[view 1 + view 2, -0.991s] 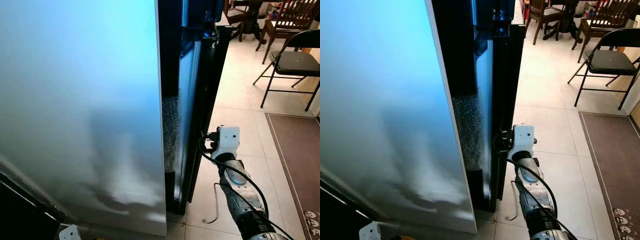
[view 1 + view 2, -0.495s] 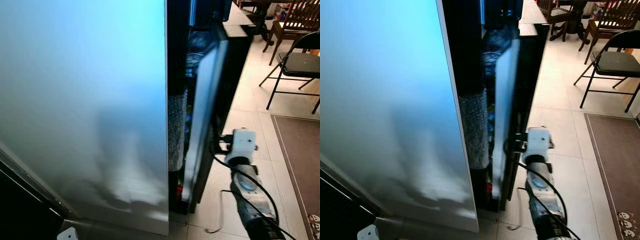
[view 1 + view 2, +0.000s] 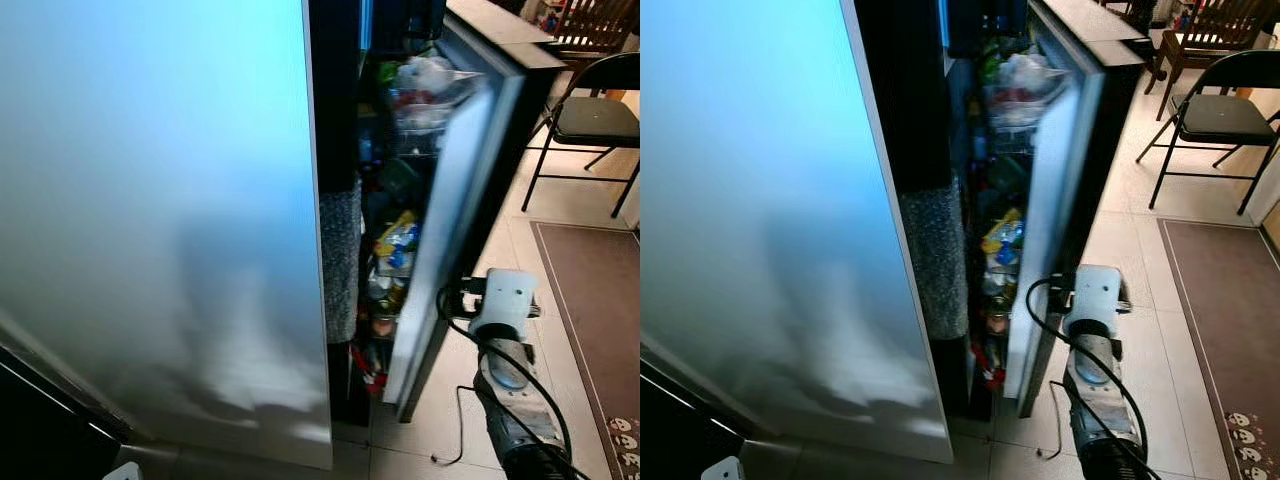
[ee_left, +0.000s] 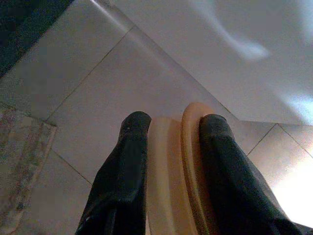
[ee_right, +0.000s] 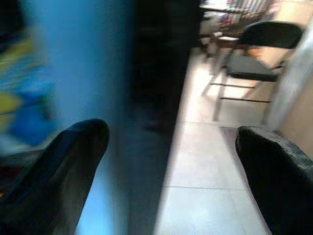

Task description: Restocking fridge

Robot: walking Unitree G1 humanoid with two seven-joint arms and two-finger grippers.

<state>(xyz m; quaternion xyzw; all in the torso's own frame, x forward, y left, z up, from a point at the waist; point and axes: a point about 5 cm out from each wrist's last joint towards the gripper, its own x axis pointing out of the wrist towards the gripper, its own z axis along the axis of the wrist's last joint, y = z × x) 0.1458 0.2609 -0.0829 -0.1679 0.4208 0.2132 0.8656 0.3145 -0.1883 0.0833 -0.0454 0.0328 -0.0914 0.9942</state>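
Pale floor tiles point(image 3: 480, 240) run past a black folding chair point(image 3: 1215, 115) and a brown rug point(image 3: 1230, 320) beside the fridge point(image 3: 150, 230). On the right gripper point(image 5: 171, 152), the two black fingers point(image 5: 63, 161) stand wide apart on either side of the fridge door's point(image 3: 1055, 210) edge, which stands partly swung out, showing crowded shelves of packaged food point(image 3: 398, 240). On the left gripper point(image 4: 168, 147), low near the floor, the fingers point(image 4: 124, 161) are clamped on a tan, disc-like object point(image 4: 173, 166).
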